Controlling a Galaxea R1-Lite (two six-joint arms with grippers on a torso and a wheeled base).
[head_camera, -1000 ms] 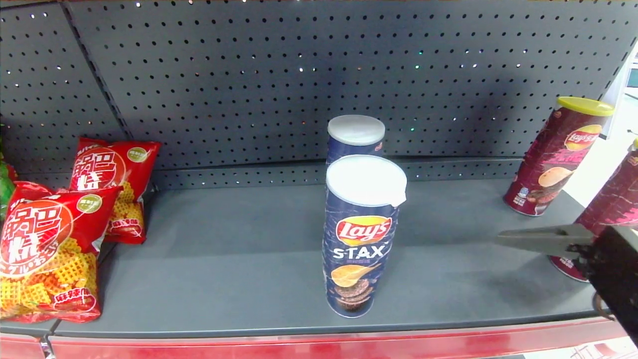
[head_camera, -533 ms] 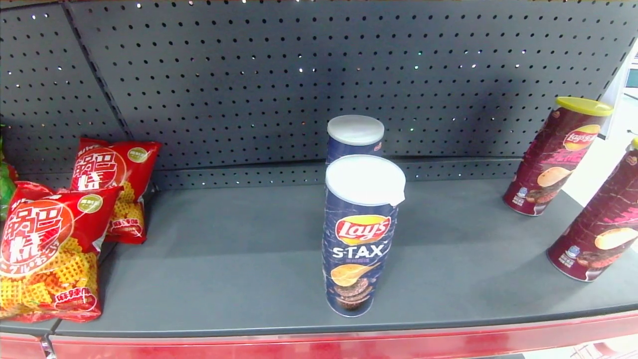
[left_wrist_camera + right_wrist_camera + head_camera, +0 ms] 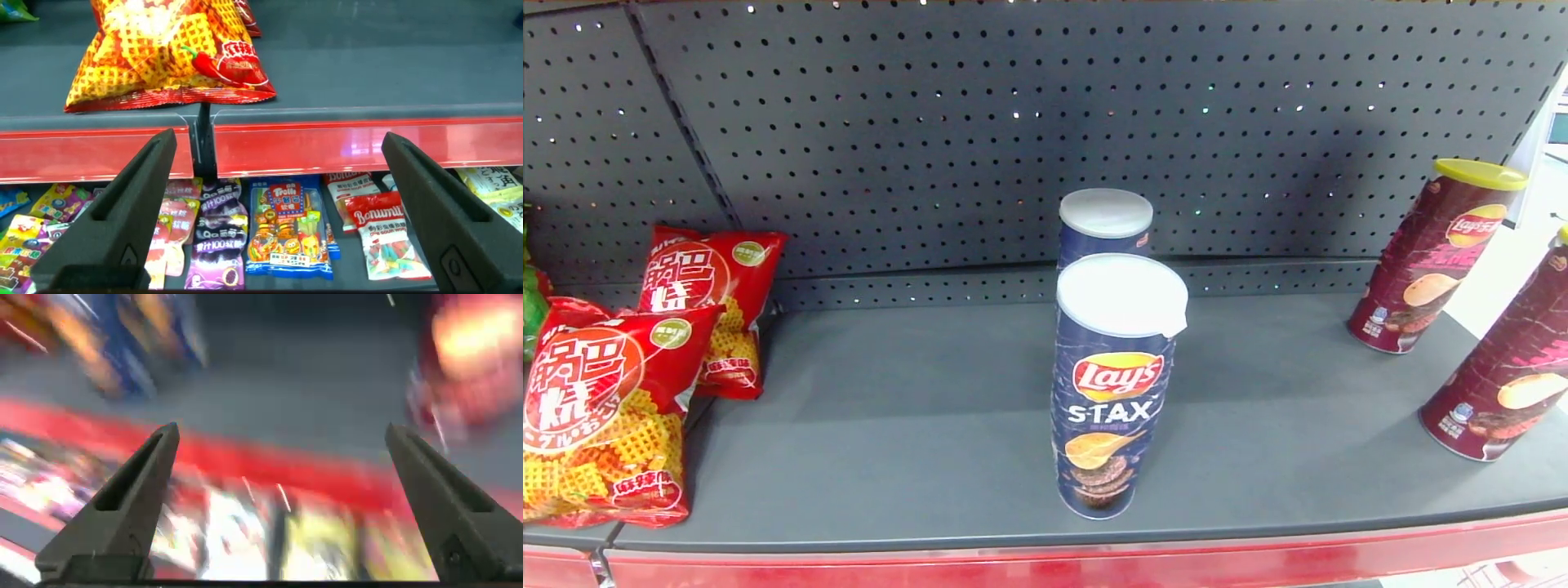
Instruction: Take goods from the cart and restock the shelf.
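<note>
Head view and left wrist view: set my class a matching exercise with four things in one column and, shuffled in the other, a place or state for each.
Things
1. front blue can
2. rear maroon can
3. red snack bags
4. left gripper

Places or states
A. left end of the shelf
B. open, holding nothing
C. middle of the shelf
D. right end of the shelf

Pairs: 1-C, 2-D, 3-A, 4-B
</note>
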